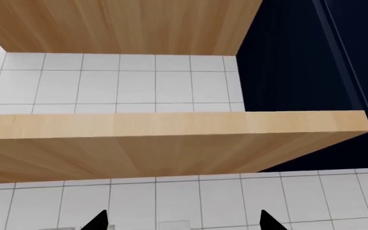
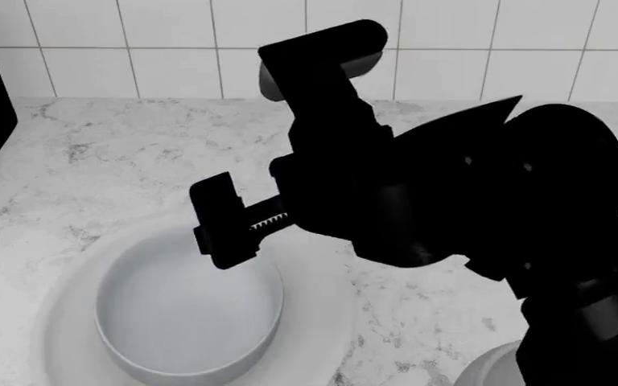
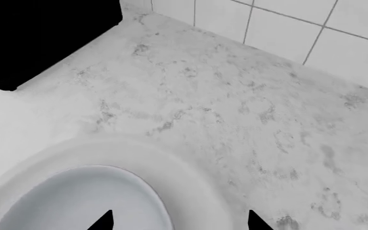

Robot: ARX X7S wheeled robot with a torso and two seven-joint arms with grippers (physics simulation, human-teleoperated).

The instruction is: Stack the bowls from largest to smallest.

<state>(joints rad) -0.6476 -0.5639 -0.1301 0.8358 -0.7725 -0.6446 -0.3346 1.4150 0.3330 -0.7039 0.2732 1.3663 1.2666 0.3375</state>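
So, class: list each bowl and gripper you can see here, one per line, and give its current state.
Wide white bowl: upright on the counter, holding the medium bowl.
Medium grey-blue bowl: upright, nested in the wide bowl, empty.
Small bowl: only its rim shows at the frame edge, apart from the stack.
Right gripper: open, empty, above the nested bowls.
Left gripper: open, empty, facing wooden shelves.

Right arm (image 2: 438, 201) reaching across the middle, wrist bent leftward, right gripper (image 3: 178, 221) angled down with fingertips spread, apparently holding nothing, left gripper (image 1: 182, 221) raised, tips likewise parted
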